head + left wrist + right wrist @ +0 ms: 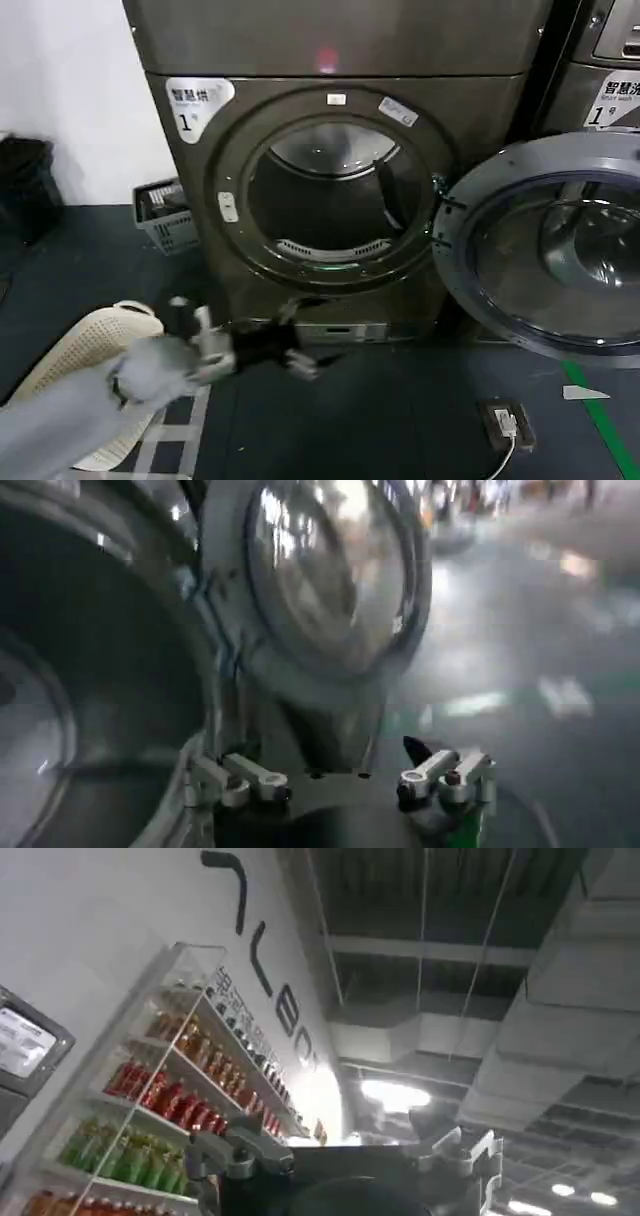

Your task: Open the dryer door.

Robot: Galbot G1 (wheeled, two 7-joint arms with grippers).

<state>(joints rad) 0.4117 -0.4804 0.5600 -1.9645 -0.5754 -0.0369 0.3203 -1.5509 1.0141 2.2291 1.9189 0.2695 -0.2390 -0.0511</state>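
Dryer door (545, 250) swung wide, grey inner face and tinted glass showing; left end effector (340, 780) spread

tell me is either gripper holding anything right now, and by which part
Nothing is held. The left gripper is open and empty, low in front of the dryer, apart from the dryer door, which is swung open. The right gripper is open, pointing up.

Self-service laundry: numbered machines (330, 170), laundry basket (165, 215), drinks shelf (170, 1098).

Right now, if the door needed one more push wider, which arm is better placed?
Left, probably. The left gripper is low in front of the dryer, open and empty, near the swung-out dryer door. The right gripper points up at the ceiling.
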